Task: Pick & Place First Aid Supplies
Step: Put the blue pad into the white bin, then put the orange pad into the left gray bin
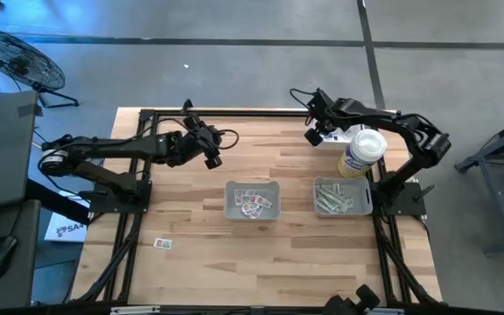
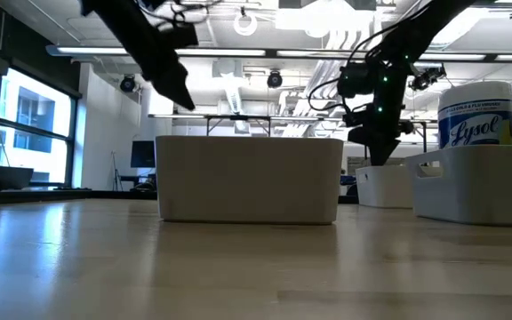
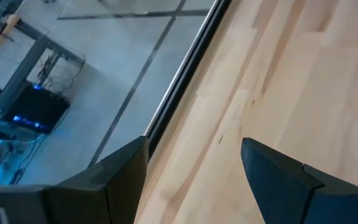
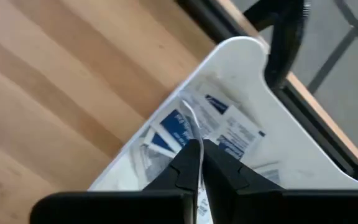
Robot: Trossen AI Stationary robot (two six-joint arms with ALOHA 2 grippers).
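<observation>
My right gripper (image 4: 200, 148) is shut on a thin white packet (image 4: 190, 118), just above a white tray (image 4: 241, 56) of blue-and-white packets at the far right of the table (image 1: 331, 140). A grey tray (image 1: 252, 200) at mid-table holds several squarish white packets. A second grey tray (image 1: 342, 196) to its right holds pale green strips. One packet (image 1: 163, 243) lies flat on the table near the left. My left gripper (image 1: 213, 159) hangs open over bare wood at the far left, with nothing between its fingers (image 3: 194, 155). My right gripper pinches the packet between its two fingertips. The packet shows edge-on as a thin white curved line (image 4: 194, 127) that sticks out past the tips. The fingers slant steeply down from above the white tray. Which part of the packet they have, I cannot tell.
A white wipes bottle (image 1: 363, 150) with a blue label stands beside the white tray, close to my right arm. A black frame rail (image 1: 234, 112) runs along the table's far edge. Bare wood lies in front of both grey trays.
</observation>
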